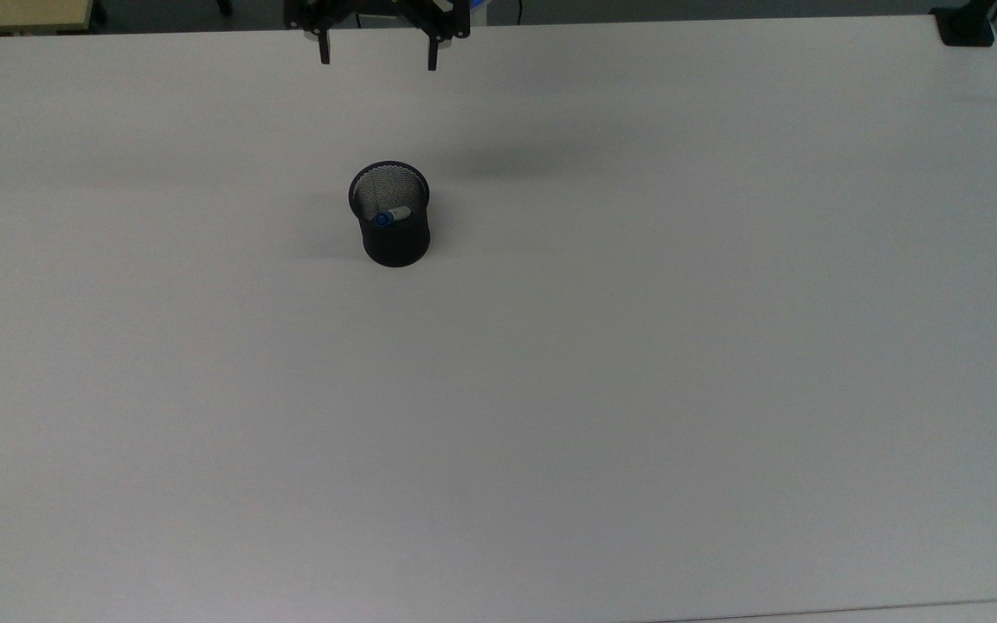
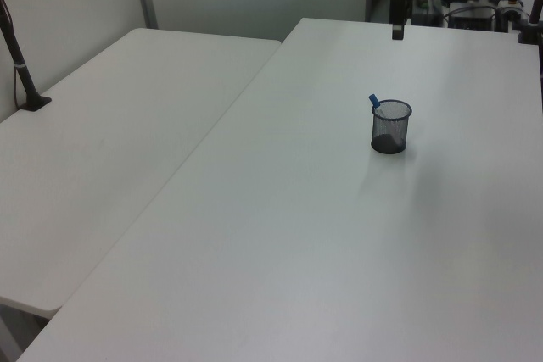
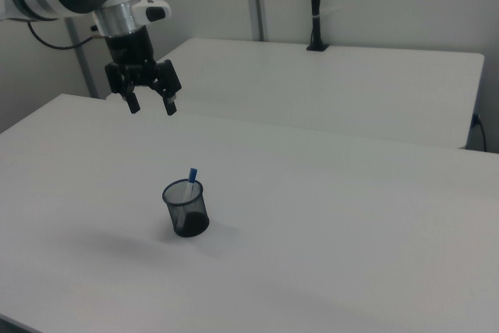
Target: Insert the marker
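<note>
On the white table [image 3: 327,216], the black gripper [image 3: 152,104] hangs with fingers [image 3: 170,105] spread wide, empty, well above the black mesh cup [image 3: 186,208] holding the blue-capped white marker [image 3: 190,181].

Second white table [image 2: 102,125], black post [image 3: 315,5]

Below the pincer [image 3: 151,104] (matt black, with a glossy white arm), a black wire-mesh cup [image 3: 186,209] stands on the smooth, matt white table [image 3: 351,224].
</note>
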`<act>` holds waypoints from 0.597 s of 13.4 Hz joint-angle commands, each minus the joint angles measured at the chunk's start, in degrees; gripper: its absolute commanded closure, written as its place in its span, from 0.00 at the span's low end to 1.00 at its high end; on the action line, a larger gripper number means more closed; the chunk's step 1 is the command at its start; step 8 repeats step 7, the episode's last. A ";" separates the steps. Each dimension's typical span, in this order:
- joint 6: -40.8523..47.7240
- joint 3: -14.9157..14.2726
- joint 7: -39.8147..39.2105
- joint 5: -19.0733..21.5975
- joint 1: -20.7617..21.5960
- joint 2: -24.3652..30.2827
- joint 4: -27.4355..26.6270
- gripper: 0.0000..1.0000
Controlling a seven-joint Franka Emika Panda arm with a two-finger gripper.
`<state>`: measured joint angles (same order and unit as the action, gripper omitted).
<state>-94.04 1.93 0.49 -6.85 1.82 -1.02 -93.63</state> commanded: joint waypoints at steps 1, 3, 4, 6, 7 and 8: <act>2.02 -2.62 -1.37 1.66 1.60 -0.56 1.87 0.00; 3.86 -7.09 -1.80 7.52 3.18 0.31 1.87 0.00; 3.95 -7.72 -1.81 7.64 3.97 0.40 1.87 0.00; 3.87 -7.81 -1.72 7.37 4.07 0.58 1.96 0.00; 3.87 -7.81 -1.72 7.37 4.07 0.67 1.87 0.00; 3.87 -7.81 -1.72 7.37 4.07 0.67 1.87 0.00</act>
